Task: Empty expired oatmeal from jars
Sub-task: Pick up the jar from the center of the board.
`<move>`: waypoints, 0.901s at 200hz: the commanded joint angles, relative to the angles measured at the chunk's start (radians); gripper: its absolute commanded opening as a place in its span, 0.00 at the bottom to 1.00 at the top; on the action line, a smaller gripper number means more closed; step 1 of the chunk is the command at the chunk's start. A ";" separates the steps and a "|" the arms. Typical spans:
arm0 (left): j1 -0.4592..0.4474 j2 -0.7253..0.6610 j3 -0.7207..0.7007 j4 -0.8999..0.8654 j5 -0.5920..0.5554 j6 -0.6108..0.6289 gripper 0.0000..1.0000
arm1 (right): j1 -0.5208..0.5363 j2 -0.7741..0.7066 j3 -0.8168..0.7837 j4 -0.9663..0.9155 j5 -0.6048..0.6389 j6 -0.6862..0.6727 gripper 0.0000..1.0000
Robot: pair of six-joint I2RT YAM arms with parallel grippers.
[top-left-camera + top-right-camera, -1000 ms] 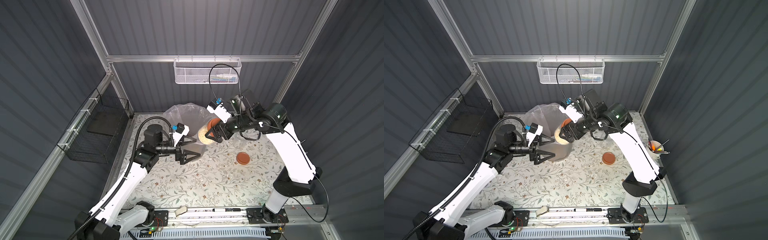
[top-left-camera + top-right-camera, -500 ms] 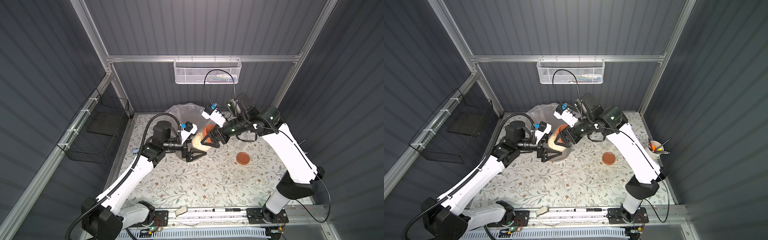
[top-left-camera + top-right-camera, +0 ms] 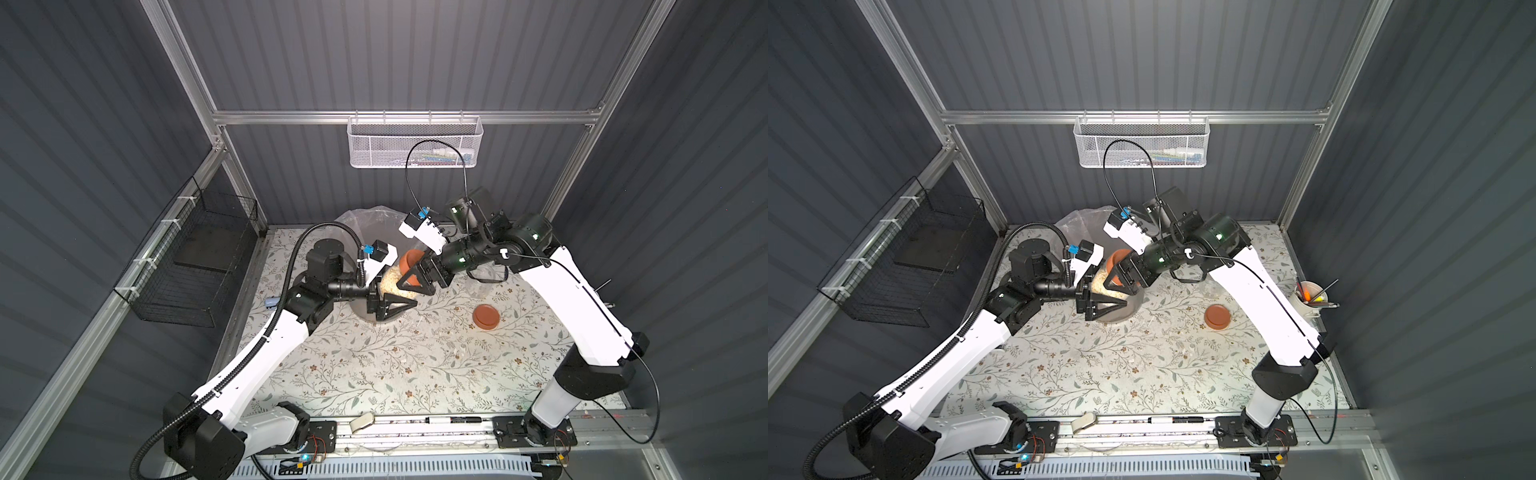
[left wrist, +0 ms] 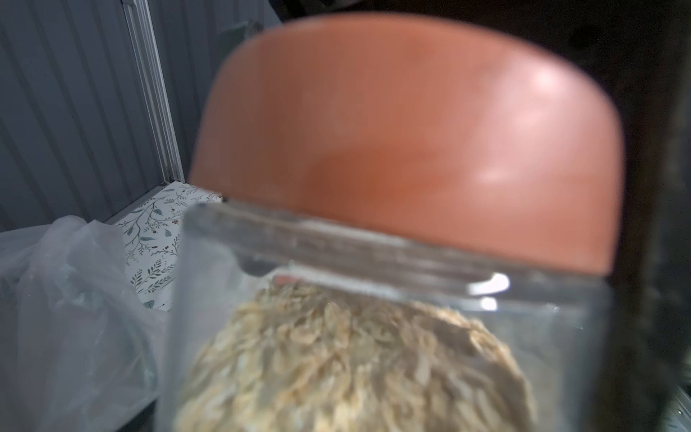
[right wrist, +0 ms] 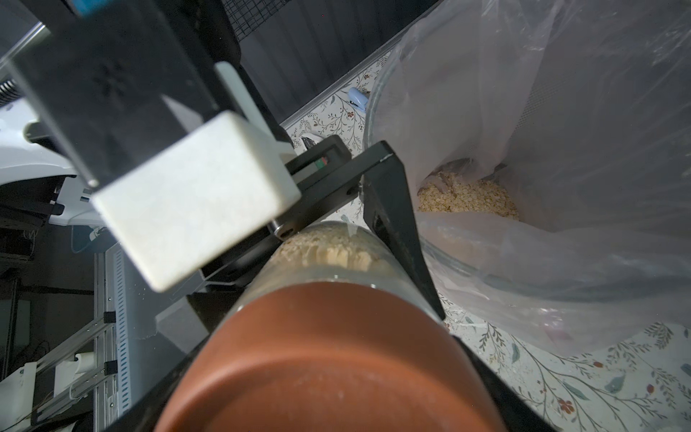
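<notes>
A clear jar of beige oatmeal (image 3: 395, 282) (image 3: 1100, 283) hangs tilted over the front rim of the bin. Its terracotta lid (image 3: 411, 262) (image 5: 329, 355) is on, and my right gripper (image 3: 409, 269) is shut on that lid, with a black finger on each side. My left gripper (image 3: 398, 291) reaches in from the left, its jaws on either side of the jar's body. One of its fingers (image 5: 396, 232) lies along the glass, but I cannot tell if it squeezes. In the left wrist view the lid (image 4: 411, 149) and the oatmeal (image 4: 347, 355) fill the picture. A second, empty jar (image 3: 478, 286) stands behind my right arm.
The grey bin with a clear liner (image 3: 365, 220) (image 5: 561, 112) stands at the back left, with oatmeal flakes (image 5: 467, 198) in its bottom. A loose terracotta lid (image 3: 486, 316) (image 3: 1217, 316) lies on the floral mat. A white cup of pens (image 3: 1308, 297) stands at the right edge.
My left arm has swung right and up, so its jaws now stand around the jar's body. My right arm has brought the jar a little left and lower, still gripping the lid.
</notes>
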State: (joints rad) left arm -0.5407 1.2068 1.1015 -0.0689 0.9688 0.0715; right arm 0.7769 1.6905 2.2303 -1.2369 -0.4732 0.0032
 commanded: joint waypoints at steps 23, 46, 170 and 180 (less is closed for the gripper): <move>-0.010 0.006 0.029 0.014 -0.008 0.010 0.74 | 0.001 -0.037 0.002 0.115 -0.062 0.013 0.36; -0.009 0.005 0.034 0.017 -0.038 0.020 0.44 | -0.004 -0.038 -0.008 0.119 -0.057 0.018 0.36; -0.010 0.007 0.111 -0.127 -0.203 0.097 0.29 | -0.041 -0.091 -0.123 0.214 -0.057 0.037 0.53; -0.010 0.007 0.113 -0.125 -0.213 0.092 0.61 | -0.040 -0.093 -0.140 0.232 -0.069 0.044 0.47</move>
State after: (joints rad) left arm -0.5568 1.2076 1.1732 -0.1650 0.8635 0.1520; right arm 0.7418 1.6211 2.1159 -1.0904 -0.5228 0.0067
